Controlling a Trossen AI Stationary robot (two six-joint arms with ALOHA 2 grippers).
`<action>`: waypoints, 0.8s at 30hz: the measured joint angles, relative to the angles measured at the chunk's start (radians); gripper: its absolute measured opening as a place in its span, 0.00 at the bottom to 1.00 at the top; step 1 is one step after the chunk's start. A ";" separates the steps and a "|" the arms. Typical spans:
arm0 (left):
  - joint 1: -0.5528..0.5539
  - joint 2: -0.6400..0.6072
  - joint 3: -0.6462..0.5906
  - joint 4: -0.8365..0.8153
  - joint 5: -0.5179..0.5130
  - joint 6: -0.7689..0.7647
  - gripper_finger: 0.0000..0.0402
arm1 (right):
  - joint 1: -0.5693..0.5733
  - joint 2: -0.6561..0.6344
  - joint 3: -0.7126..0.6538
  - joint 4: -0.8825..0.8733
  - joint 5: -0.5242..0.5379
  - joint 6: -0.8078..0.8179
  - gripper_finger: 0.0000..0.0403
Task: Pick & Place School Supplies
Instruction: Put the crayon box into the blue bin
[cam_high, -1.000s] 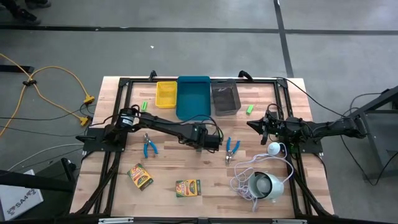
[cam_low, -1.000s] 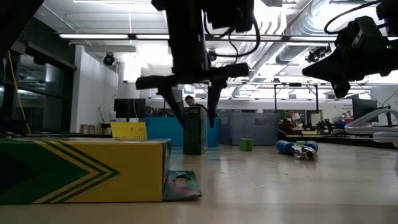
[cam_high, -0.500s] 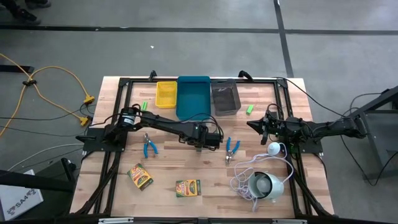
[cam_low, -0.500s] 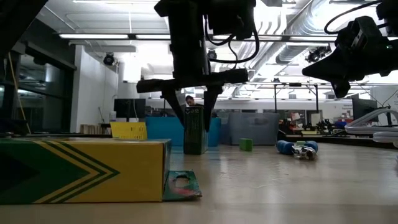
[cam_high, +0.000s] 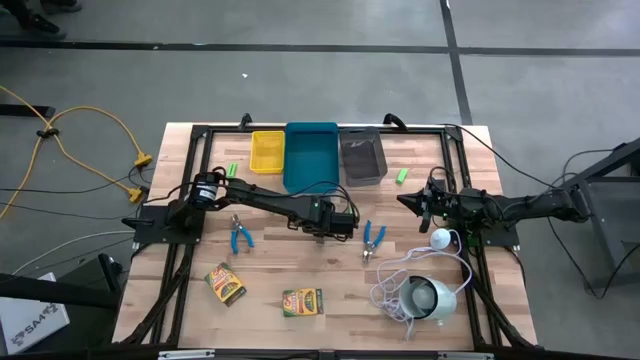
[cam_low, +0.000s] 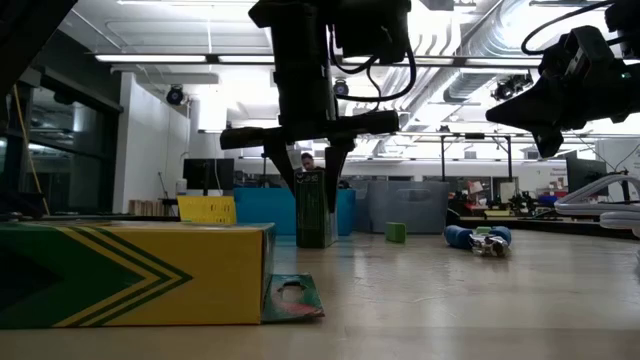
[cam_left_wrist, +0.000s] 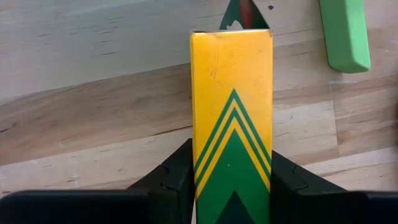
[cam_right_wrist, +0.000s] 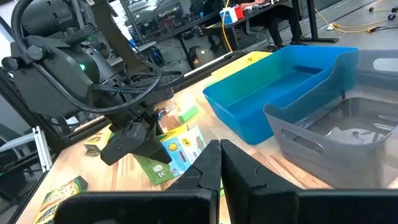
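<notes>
At centre frame the left gripper (cam_left_wrist: 231, 186) pinched the upright crayon box (cam_left_wrist: 231, 118) by its broad faces; light, crushable cardboard, needing gentle pressure.

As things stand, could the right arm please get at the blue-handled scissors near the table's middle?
Probably yes: the scissors lie in the open just ahead of the shut right gripper, with nothing between them.

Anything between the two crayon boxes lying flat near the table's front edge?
Nothing. Only bare tabletop separates the left box from the right box, as the high view shows.
</notes>
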 joint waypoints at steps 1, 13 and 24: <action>0.000 0.000 0.000 0.000 0.000 -0.001 0.29 | 0.000 0.000 0.000 0.000 0.000 0.000 0.01; -0.008 -0.075 0.000 -0.005 -0.068 0.048 0.28 | 0.000 0.000 0.000 0.000 0.000 0.000 0.01; 0.002 -0.224 0.000 -0.009 -0.208 0.123 0.28 | 0.000 0.000 0.000 0.000 0.000 0.000 0.01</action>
